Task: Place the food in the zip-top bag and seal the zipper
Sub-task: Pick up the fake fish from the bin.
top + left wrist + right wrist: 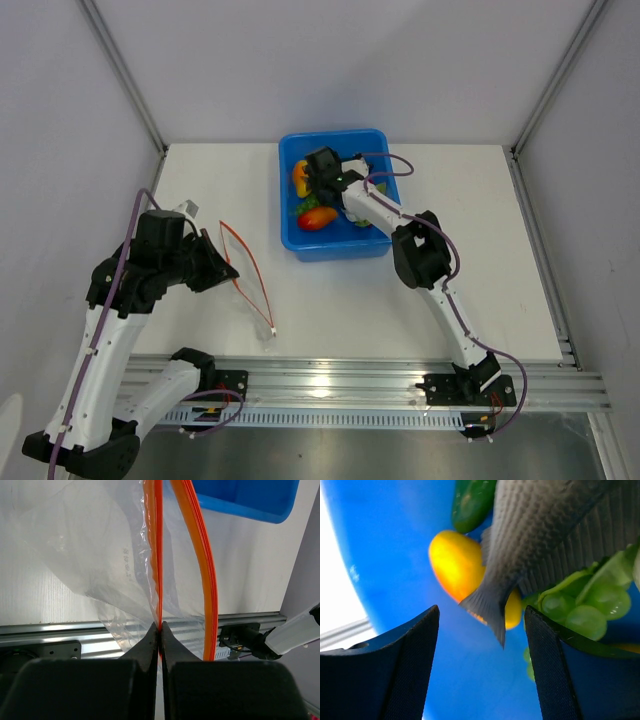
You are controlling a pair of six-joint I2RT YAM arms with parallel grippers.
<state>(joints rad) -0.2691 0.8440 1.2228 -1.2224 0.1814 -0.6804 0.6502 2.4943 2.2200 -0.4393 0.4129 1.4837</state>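
The clear zip-top bag (238, 268) hangs from my left gripper over the table left of the blue tub (375, 245), its red-orange zipper (252, 270) gaping in a loop. My left gripper (222, 262) is shut on one zipper strip (158, 570); the other strip (207, 580) bows away to the right. My right gripper (318, 178) is open inside the tub, over the food. In the right wrist view the grey fish (545, 535) has its tail between my open fingers (415, 645), above an orange-yellow pepper (452, 562) and green pieces (580, 610). A red-orange fruit (317, 218) lies in the tub.
The blue tub (250, 500) stands at the back middle of the white table. A metal rail (350, 375) runs along the near edge. Grey walls stand on both sides.
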